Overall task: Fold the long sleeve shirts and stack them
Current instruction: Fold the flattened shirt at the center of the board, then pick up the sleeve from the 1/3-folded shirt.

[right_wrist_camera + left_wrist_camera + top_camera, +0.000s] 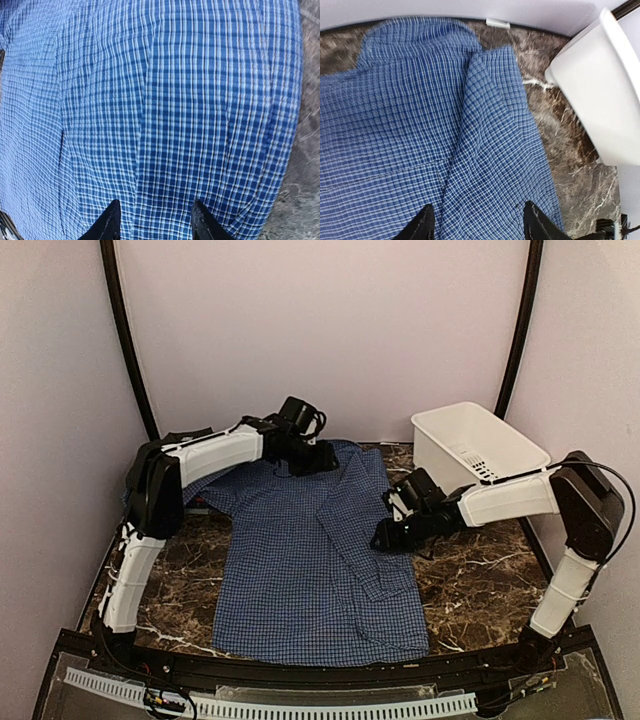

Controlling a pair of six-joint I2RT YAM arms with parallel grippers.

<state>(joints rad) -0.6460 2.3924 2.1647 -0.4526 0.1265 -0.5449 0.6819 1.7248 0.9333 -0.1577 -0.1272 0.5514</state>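
Observation:
One long sleeve shirt [300, 580], blue with a fine white check, lies spread on the dark marble table, collar toward the back. Its right sleeve [372, 540] is folded inward over the body. My left gripper [318, 458] hovers at the collar end, open, its fingertips apart over flat cloth [485, 150] with nothing pinched between them [480, 227]. At the shirt's right edge, my right gripper [385, 537] also stands open, with flat check cloth [165, 110] under its spread fingertips [156, 225]. No other shirt shows clearly.
A white plastic basket [480, 445] stands at the back right, close to the right arm, and shows at the right in the left wrist view [605, 95]. Bare marble table [480, 590] lies right of the shirt. Something dark sits behind the left arm [180, 437].

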